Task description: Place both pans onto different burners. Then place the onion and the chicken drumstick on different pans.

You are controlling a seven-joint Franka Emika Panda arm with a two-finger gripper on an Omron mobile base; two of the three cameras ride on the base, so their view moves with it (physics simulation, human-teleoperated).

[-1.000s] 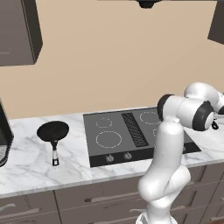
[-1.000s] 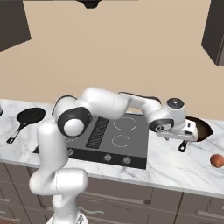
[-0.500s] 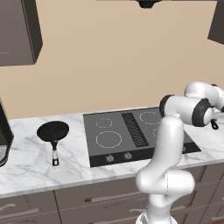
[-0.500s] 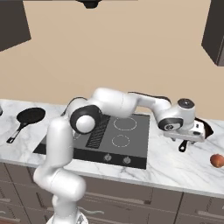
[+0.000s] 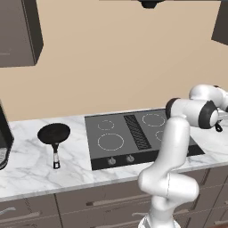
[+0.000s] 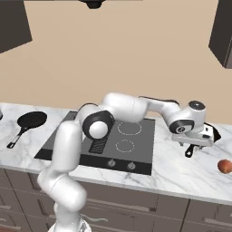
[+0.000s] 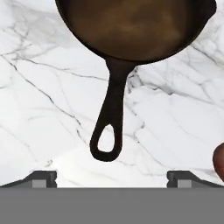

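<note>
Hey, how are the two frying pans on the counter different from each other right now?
The black pan is dark all over, while the brown pan has a brown interior. The black pan's handle has a silvery section; the brown pan's is dark and ends in a loop. The black pan lies left of the cooktop; the brown pan lies right of it, under the open gripper. Both rest on the marble counter, off the burners.

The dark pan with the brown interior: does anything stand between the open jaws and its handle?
Nothing visible does. In the hand view the dark pan with the brown interior lies on bare white marble counter, handle toward the gripper.
</note>
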